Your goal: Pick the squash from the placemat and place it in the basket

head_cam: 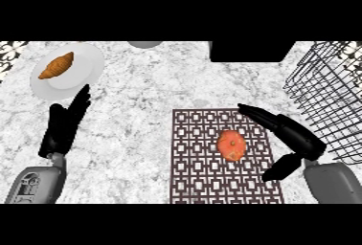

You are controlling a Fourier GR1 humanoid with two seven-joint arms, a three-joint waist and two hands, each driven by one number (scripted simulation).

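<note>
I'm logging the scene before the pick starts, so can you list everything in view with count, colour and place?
squash: one, orange, on the placemat, near its middle
placemat: one, dark brown with a pale lattice pattern, on the counter, centre right
basket: one, black wire, at the right edge
croissant: one, golden brown, on the plate
plate: one, white, upper left
dark box: one, black, at the top edge, cut off
grey round thing: one, at the top edge, mostly cut off
counter: one, white-grey marble
left hand: one, black, open, left of the placemat
right hand: one, black, open, just right of the squash, over the placemat's right edge
</note>
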